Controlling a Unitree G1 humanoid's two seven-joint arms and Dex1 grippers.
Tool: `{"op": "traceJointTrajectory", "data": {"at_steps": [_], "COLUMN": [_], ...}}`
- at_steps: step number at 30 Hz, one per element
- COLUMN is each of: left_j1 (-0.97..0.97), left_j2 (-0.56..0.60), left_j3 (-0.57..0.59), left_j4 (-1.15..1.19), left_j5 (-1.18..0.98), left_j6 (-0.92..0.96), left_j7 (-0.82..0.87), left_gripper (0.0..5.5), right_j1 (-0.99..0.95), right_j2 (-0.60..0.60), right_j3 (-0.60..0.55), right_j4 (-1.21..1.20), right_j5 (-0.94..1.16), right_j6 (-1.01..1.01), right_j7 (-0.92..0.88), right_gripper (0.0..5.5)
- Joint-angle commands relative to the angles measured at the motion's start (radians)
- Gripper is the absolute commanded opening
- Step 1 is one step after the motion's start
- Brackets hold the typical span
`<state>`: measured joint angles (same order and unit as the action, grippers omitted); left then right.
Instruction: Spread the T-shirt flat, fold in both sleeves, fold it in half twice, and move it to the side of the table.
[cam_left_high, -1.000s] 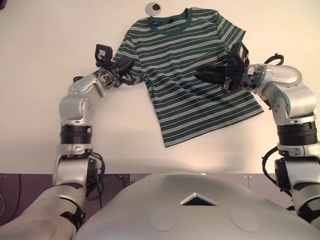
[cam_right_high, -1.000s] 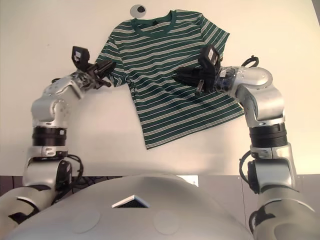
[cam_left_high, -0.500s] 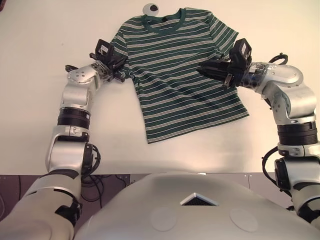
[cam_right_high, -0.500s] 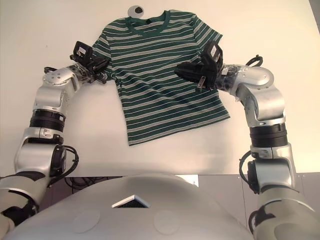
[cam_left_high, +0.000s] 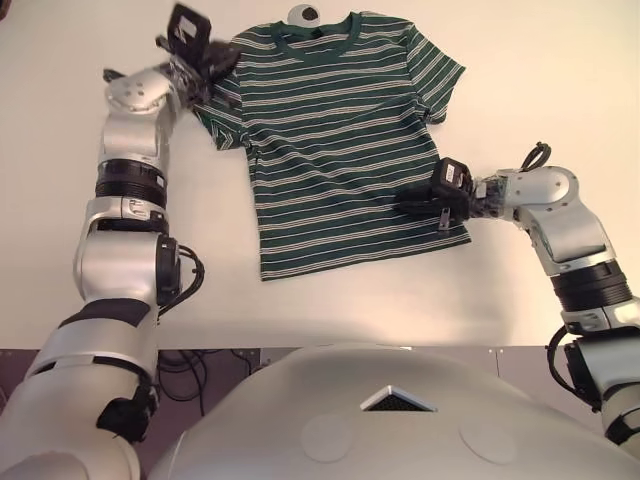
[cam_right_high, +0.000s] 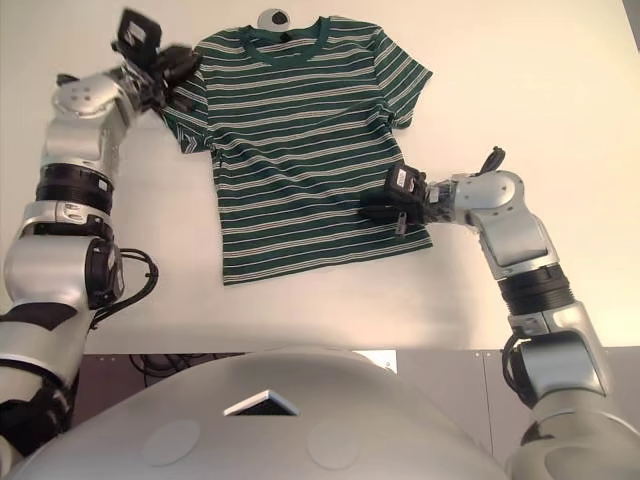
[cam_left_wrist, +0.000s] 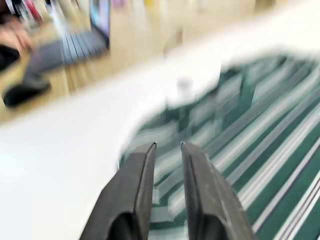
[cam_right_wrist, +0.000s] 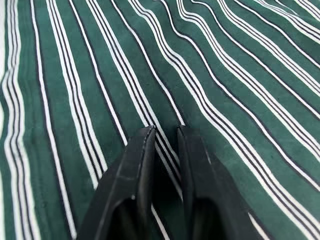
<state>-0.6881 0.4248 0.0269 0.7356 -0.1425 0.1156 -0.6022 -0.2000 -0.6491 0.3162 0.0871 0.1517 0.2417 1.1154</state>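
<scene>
You are in the spreading step: the green and white striped cotton T-shirt (cam_left_high: 340, 140) lies face up, nearly flat, in the middle of the white surface (cam_left_high: 560, 60), collar away from you. No sleeve is folded yet. Your right gripper (cam_left_high: 412, 203) sits near the hem corner on its own side, slightly open on the cloth, fingertips (cam_right_wrist: 147, 135) pressed into the stripes. Your left gripper (cam_left_high: 210, 62) is at the far shoulder, where the sleeve looks bunched; you cannot tell whether it grasps the fabric, as the wrist view there is smeared. Next, I judge, you need that sleeve pulled out smooth before any fold. The hem corner is visible beside the right gripper, and the small round white object (cam_left_high: 305, 13) by the collar is hard to identify
</scene>
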Motion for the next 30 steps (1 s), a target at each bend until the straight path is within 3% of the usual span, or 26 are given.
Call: {"op": "traceJointTrajectory", "data": {"at_steps": [1, 4, 9, 12, 14, 16, 18, 21, 24, 30], "left_j1": [0.162, 0.262, 0.352, 0.388, 0.406, 0.421, 0.446, 0.512, 0.573, 0.652], "left_j2": [0.015, 0.014, 0.004, -0.006, -0.024, -0.051, -0.079, -0.124, -0.187, -0.263], "left_j3": [0.049, 0.066, 0.094, 0.125, 0.171, 0.228, 0.263, 0.262, 0.218, 0.177], "left_j4": [-0.245, -0.369, -0.472, -0.519, -0.542, -0.551, -0.563, -0.633, -0.722, -0.775], "left_j5": [-0.053, -0.067, -0.083, -0.096, -0.127, -0.163, -0.183, -0.171, -0.118, -0.05], "left_j6": [0.115, 0.18, 0.233, 0.26, 0.286, 0.309, 0.319, 0.275, 0.145, 0.057], "left_j7": [0.014, 0.038, 0.085, 0.127, 0.17, 0.224, 0.27, 0.315, 0.356, 0.445], "left_gripper": [0.88, 0.88, 0.88, 0.88, 0.88, 0.88, 0.88, 0.88, 0.88, 0.88], "right_j1": [0.068, 0.124, 0.11, 0.029, -0.07, -0.163, -0.224, -0.295, -0.372, -0.529], "right_j2": [-0.087, -0.146, -0.131, -0.053, 0.025, 0.116, 0.198, 0.295, 0.367, 0.387], "right_j3": [0.024, 0.021, -0.032, -0.13, -0.263, -0.366, -0.378, -0.367, -0.461, -0.561], "right_j4": [-0.095, -0.234, -0.334, -0.307, -0.268, -0.172, -0.023, 0.191, 0.403, 0.696], "right_j5": [0.019, 0.088, 0.175, 0.263, 0.425, 0.497, 0.397, 0.241, 0.203, 0.202], "right_j6": [0.074, 0.164, 0.268, 0.312, 0.426, 0.472, 0.396, 0.274, 0.185, 0.039], "right_j7": [0.096, 0.166, 0.151, 0.072, -0.001, -0.126, -0.307, -0.557, -0.77, -0.849], "right_gripper": [0.78, 0.78, 0.78, 0.78, 0.78, 0.78, 0.78, 0.78, 0.78, 0.78]}}
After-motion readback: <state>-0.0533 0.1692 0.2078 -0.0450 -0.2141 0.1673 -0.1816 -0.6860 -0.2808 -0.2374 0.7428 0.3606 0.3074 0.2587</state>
